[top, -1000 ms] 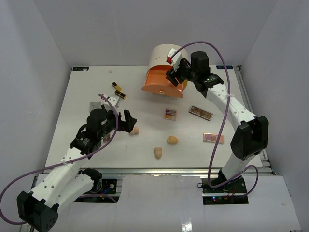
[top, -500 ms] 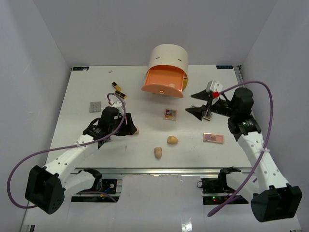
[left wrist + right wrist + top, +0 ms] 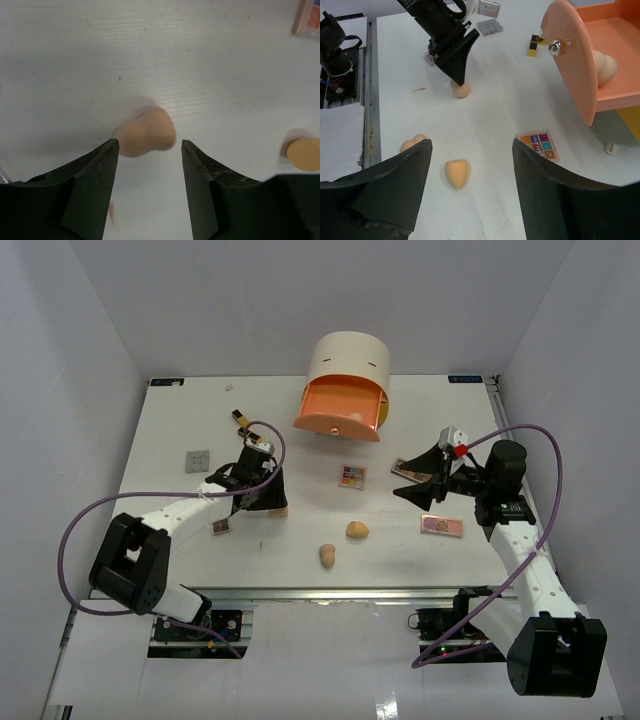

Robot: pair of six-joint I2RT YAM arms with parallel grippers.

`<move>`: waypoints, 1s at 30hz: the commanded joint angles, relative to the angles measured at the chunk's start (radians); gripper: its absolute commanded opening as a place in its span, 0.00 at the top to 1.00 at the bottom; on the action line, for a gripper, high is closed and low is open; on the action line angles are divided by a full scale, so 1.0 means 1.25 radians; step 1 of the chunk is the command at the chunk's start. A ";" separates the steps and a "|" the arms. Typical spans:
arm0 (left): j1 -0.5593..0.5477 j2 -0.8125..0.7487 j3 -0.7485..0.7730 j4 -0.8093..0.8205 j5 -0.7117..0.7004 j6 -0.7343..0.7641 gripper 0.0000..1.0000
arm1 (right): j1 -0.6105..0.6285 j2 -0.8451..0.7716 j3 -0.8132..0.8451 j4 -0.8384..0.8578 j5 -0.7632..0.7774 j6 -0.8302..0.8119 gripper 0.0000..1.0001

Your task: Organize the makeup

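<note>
A white table [image 3: 400,560] fills the booth, closed in by plain pale walls [image 3: 300,300] on three sides. At twelve o'clock on it stands a cream cylindrical drawer unit [image 3: 348,358]. Its orange drawer [image 3: 340,405] is pulled out toward six o'clock, with a curved front panel that carries a small shiny knob [image 3: 554,46]. A bit of yellow front [image 3: 631,122] shows below the drawer, and a small round foot [image 3: 611,147] sits under the unit. Over at about ten o'clock a flat grey square [image 3: 197,459] lies by itself. Small labels sit at the far corners, one at eleven o'clock [image 3: 165,383] and one at one o'clock [image 3: 462,378]. A metal rail [image 3: 330,592] runs along the six o'clock edge.
</note>
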 commanded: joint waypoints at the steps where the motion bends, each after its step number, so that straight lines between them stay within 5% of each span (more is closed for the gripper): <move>1: -0.009 0.072 0.051 0.021 -0.025 0.016 0.37 | -0.006 -0.005 0.012 0.038 -0.045 0.011 0.28; 5: -0.027 0.125 0.070 0.020 -0.027 0.022 0.43 | -0.006 -0.004 0.013 0.038 -0.050 0.011 0.28; 10: -0.039 0.120 0.065 0.009 -0.041 0.027 0.82 | -0.006 -0.009 0.011 0.037 -0.053 0.011 0.28; 14: -0.047 0.031 0.048 -0.007 -0.048 0.021 0.99 | -0.006 -0.009 0.011 0.038 -0.054 0.012 0.28; 23: -0.056 -0.279 0.094 0.028 0.091 0.036 1.00 | -0.009 -0.006 0.011 0.037 -0.049 0.011 0.28; 30: -0.056 -0.169 0.361 0.100 0.114 0.081 1.00 | -0.039 -0.003 0.006 0.037 -0.044 0.007 0.28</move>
